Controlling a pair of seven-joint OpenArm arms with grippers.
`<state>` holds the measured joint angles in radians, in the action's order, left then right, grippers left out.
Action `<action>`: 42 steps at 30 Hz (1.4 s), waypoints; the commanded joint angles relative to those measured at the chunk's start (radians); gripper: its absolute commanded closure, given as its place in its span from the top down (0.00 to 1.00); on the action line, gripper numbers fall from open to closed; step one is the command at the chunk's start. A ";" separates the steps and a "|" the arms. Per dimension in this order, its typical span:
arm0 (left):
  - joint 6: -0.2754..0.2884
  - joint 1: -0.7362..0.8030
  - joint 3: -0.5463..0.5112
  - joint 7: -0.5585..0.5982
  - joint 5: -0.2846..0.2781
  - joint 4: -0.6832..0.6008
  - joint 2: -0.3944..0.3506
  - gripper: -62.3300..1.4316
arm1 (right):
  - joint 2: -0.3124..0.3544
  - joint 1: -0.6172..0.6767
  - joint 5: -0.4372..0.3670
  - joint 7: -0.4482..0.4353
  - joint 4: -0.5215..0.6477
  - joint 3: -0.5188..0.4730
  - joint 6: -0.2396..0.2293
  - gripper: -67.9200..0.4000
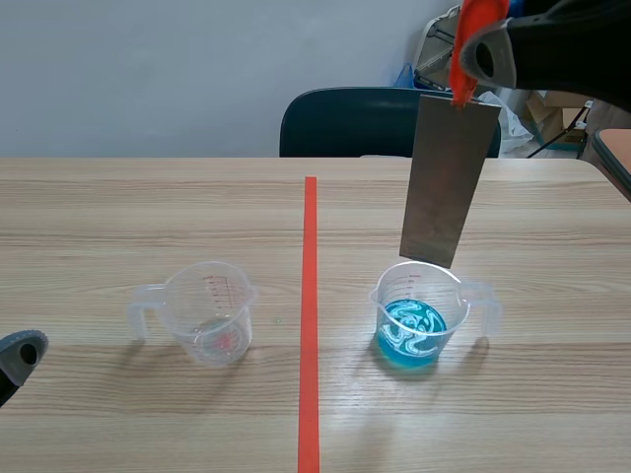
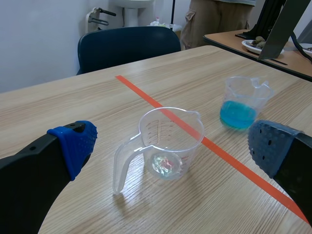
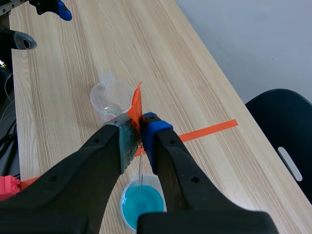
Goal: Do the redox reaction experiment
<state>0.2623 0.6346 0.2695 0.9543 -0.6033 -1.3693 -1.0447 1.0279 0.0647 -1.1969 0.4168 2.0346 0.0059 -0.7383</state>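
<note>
Scene view: R gripper (image 3: 138, 134) raised, fingers clamped on metal strip (image 1: 449, 182) at its orange tab (image 1: 471, 44). Strip hangs near-upright, lower edge at rim of cup w/ blue liquid (image 1: 419, 315), R of tape line (image 1: 310, 315). L gripper (image 2: 173, 146) low, fingers wide apart, nothing held; clear cup (image 1: 209, 313) just ahead.

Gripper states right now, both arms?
Left gripper: open, holding nothing; the clear measuring cup stands ahead of it.
Right gripper: shut on the metal sheet, which hangs above the cup of blue liquid.
</note>
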 commanded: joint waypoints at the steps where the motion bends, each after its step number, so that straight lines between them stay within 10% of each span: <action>1: 0.002 0.002 0.003 0.014 -0.005 -0.016 0.003 1.00 | 0.013 -0.010 -0.012 -0.019 0.005 -0.008 -0.007 0.01; 15: 0.025 0.002 0.003 0.018 0.100 -0.016 0.003 1.00 | 0.013 -0.010 -0.012 -0.019 0.005 -0.008 -0.007 0.01; 42: 0.024 0.002 0.003 0.017 0.099 -0.016 0.003 1.00 | 0.013 -0.010 -0.012 -0.045 0.005 -0.008 -0.007 0.01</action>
<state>0.2848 0.6346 0.2699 0.9546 -0.4976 -1.3693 -1.0447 1.0279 0.0647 -1.1969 0.3904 2.0346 0.0059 -0.7383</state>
